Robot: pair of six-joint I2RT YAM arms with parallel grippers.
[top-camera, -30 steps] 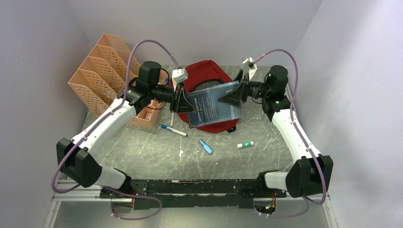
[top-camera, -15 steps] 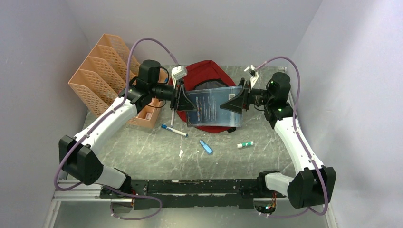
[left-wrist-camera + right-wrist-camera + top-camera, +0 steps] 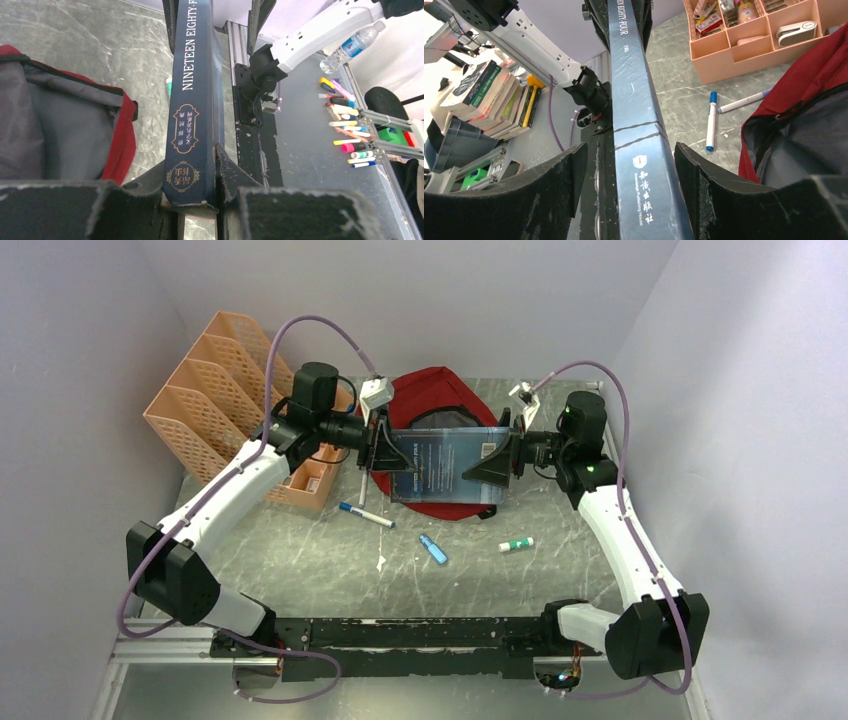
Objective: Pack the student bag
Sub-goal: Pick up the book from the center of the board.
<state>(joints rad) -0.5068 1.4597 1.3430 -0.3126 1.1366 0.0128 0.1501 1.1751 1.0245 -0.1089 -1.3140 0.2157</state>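
- Left gripper [image 3: 378, 452] is pinching one short end of a slim, glossy dark-blue book [image 3: 440, 462] with gold lettering on its spine. Its black fingers [image 3: 227, 175] press against both covers.
- And the right gripper [image 3: 497, 455]?
- Spread. Its rough black pads [image 3: 559, 175] stand on either side of the book's other end, with a gap on each side.
- Where is the student bag [image 3: 425, 390]?
- Flat on the grey marbled surface [image 3: 300, 550], directly under the book. It is soft dark-red fabric with a black zipper line, and slack grey lining shows in its open mouth.
- Which way does it point?
- Its rounded top points away from the arm bases, toward the back wall, so its long axis runs near to far. The book's long axis crosses the bag, from gripper to gripper.
- Anything else?
- A rigid orange lattice file rack [image 3: 215, 390] stands left of the bag, and a blue-capped white marker [image 3: 366, 515] lies by the bag's near-left corner.
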